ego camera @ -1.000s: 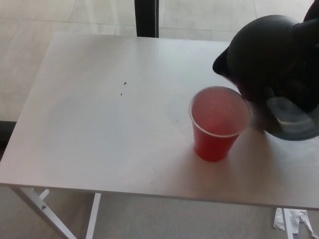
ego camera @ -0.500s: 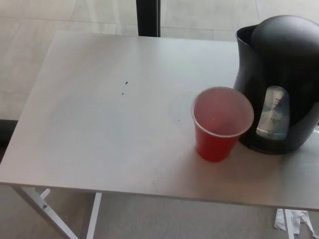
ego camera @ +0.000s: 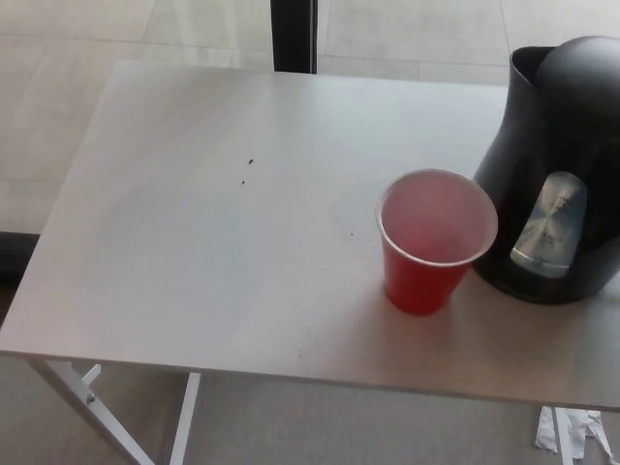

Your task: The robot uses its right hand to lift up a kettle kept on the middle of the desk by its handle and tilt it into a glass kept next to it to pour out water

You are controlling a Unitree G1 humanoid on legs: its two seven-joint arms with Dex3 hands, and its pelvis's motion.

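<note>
black electric kettle (ego camera: 554,174) stands upright on the white desk (ego camera: 213,242), at the right edge of the frame, partly cut off there. spout lip at its upper left, pointing toward frame centre; clear water window on the side facing the camera. handle not visible, presumably past the right border.

red plastic cup (ego camera: 434,240) sits just left of the kettle base, lower right of centre, upright. rim close beside the kettle body; contact or a thin gap, cannot tell. contents unclear.

neither hand is in view, so open or closed cannot be told for either.

key relation: cup lies on the spout side of the kettle, handle side faces right, where the right arm would enter. judgement: right hand is the nearer one; the tilt must go leftward over the cup rim. risk: base nudging the light cup.
</note>
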